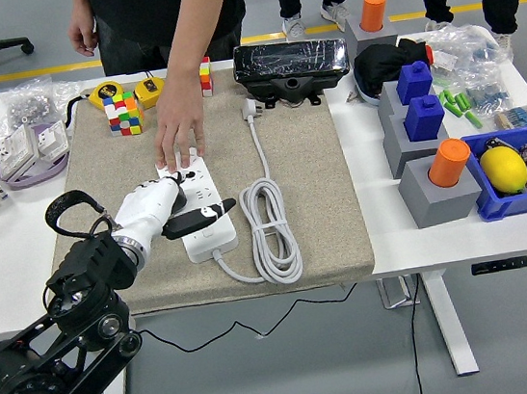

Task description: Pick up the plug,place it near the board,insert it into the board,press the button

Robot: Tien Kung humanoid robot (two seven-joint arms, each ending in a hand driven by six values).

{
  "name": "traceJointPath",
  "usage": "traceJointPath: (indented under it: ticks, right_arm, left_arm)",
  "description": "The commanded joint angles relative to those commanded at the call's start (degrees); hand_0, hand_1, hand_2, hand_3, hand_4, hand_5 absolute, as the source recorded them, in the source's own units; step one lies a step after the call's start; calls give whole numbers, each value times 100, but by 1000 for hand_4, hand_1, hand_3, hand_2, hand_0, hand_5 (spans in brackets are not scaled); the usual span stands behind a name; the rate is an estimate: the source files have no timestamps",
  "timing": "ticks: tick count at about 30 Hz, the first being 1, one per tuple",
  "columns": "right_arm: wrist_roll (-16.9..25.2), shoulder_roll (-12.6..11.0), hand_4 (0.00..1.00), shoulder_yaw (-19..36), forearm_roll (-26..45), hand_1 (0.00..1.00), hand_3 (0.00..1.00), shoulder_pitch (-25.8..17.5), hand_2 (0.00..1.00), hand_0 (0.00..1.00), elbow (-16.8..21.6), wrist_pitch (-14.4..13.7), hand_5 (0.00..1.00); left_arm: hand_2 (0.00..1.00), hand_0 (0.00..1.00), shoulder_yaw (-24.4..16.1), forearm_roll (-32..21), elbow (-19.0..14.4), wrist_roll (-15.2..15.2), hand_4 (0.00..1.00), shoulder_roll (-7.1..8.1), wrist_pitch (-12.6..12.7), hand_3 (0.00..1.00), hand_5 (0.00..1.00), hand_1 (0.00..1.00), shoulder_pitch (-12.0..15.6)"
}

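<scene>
Head view: left hand [163, 208] over the power strip [200, 210], fingers curled, grasping nothing, one extended toward the button. Person's hand [177, 142] steadies the far end. Plug [250, 110] lies uninserted; insertion and pressing apparently remain.

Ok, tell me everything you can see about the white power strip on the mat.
The power strip is a white plastic bar lying flat on the tan mat, long axis running away from the robot. Its white cord leaves the near end and loops beside it. A person's hand presses its far end; the robot's left hand lies over its middle.
</scene>
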Motion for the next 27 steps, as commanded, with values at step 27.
traceJointPath:
  ticks: [27]
  right_arm:
    - [-20,-3,998,-32,15,745,766,-15,741,769,0,-12,998]
  left_arm:
    - [929,978,-214,112,-55,0,998,70,-50,938,998,949,222]
